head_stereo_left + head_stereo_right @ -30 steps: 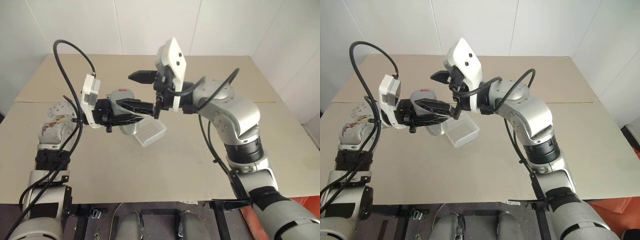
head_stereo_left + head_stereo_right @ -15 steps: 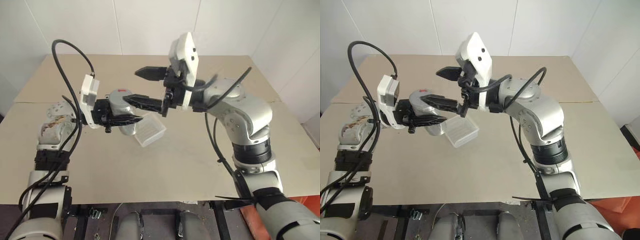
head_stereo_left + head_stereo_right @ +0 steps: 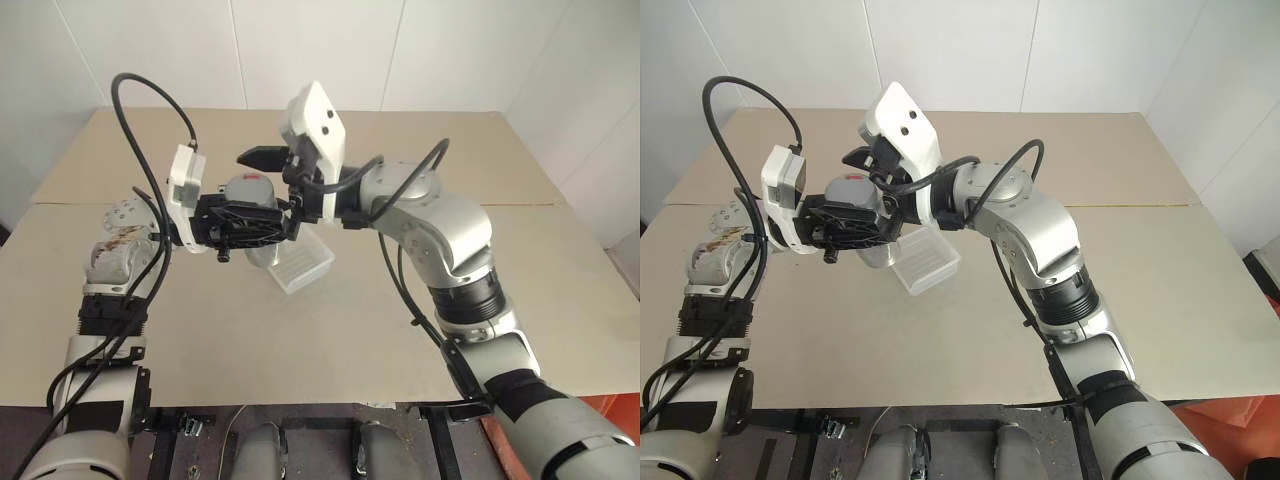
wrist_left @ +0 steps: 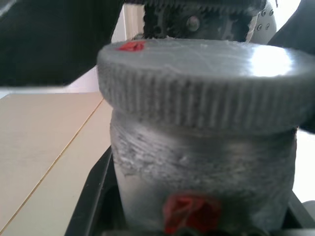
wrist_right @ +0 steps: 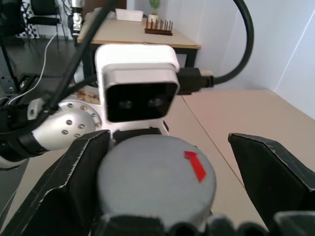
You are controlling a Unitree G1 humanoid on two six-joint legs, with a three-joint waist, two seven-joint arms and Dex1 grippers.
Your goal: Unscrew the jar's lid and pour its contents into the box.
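So the small silvery cylindrical jar [image 4: 204, 182] with the red mark sits up in the air above the beige desk [image 3: 350, 330], clamped tight in the left gripper's [image 3: 262, 222] black fingers. Its round grey ribbed screw lid [image 5: 156, 177] is on top, red mark showing. The right gripper [image 5: 162, 172] has its fingers spread wide, one either side of the lid, not touching it. The translucent white square plastic box [image 3: 301, 265] sits on the desk just beneath.

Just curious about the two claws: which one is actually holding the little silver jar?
The left gripper, shut around the jar, holds it above the box. The right gripper stands open, a finger on either side of the lid, not clamped.
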